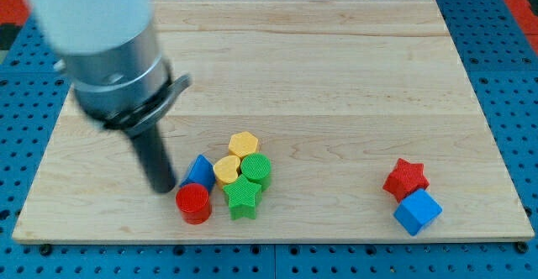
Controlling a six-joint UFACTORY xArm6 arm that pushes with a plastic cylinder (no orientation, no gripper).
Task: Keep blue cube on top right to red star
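The wooden board (336, 77) is the largest thing here, pale and grained, lying on a blue pegboard surface (517, 102) that shows around its edges; my arm (105, 52) comes next, a blurred grey cylinder entering from the view's top left, narrowing to a dark rod; my tip (162, 188) rests on the board at about seven o'clock from the board's centre. I carry no gripper, only this rod, so there is nothing to open or close, and it holds nothing.

The blue cube (417, 211) sits near the board's lower right, at about five o'clock from the red star (406, 179), the two touching or very nearly so; both lie well apart from my tip, far off at its three o'clock.

A cluster of six blocks stands just at my tip's three o'clock; the green star (244, 197) is at the cluster's bottom; the green cylinder (256, 170) sits at one o'clock from it; the red cylinder (193, 202) lies closest to my tip, at its four o'clock; the blue triangle (200, 171) is just above that cylinder, at its twelve o'clock; the yellow hexagon (244, 144) tops the group; the yellow heart (226, 170) sits between the triangle and the green cylinder.
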